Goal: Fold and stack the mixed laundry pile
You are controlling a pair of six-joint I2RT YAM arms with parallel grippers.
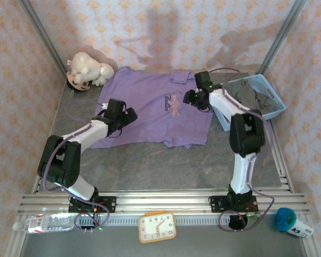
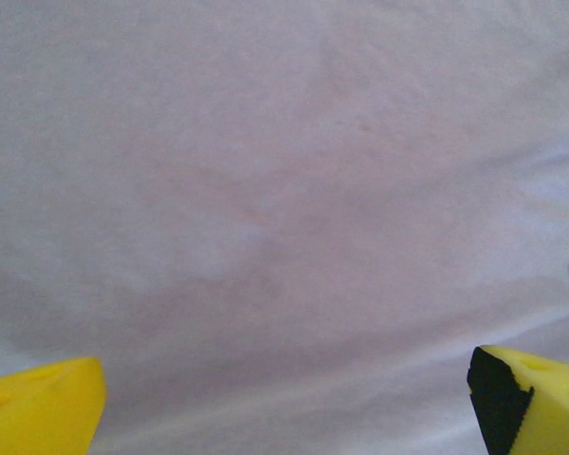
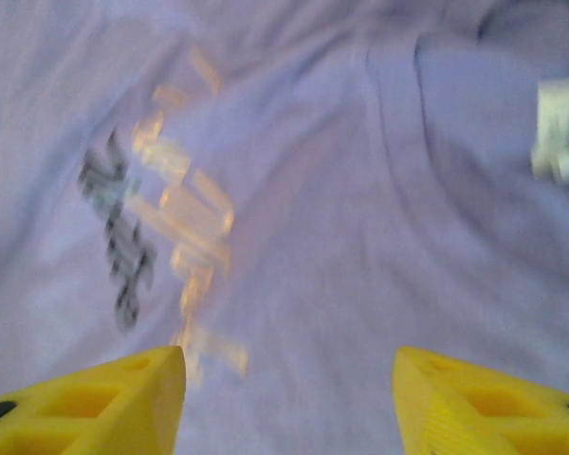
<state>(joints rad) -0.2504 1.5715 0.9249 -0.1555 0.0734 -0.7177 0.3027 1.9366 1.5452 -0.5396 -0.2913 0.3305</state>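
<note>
Counting garments gives two. One lilac-purple shirt [image 1: 150, 110] lies spread front-up on the grey table [image 1: 150, 166], toward the far wall. One dark grey-olive shirt [image 1: 252, 98] sits crumpled inside the single light blue lattice basket [image 1: 275, 104] at the far right. The lilac shirt carries one chest logo [image 3: 161, 218], pale gold script beside dark lettering, too blurred to read, and one white neck label [image 3: 561, 128], also illegible. Two grippers are present. The left gripper [image 2: 284, 412] has its yellow fingers [image 2: 38, 403] spread wide with nothing between them, over plain cloth on the shirt's left half. The right gripper [image 3: 289, 398] is likewise spread and empty-handed, over the logo near the collar. Other items: one white plush toy [image 1: 88, 69] in the far left corner, near the shirt's hem; one orange-framed clock [image 1: 157, 226]; one clear water bottle [image 1: 45, 222] lying on its side; and one blue-topped container [image 1: 291, 221] with print too small to read. These last three sit along the near edge.
</note>
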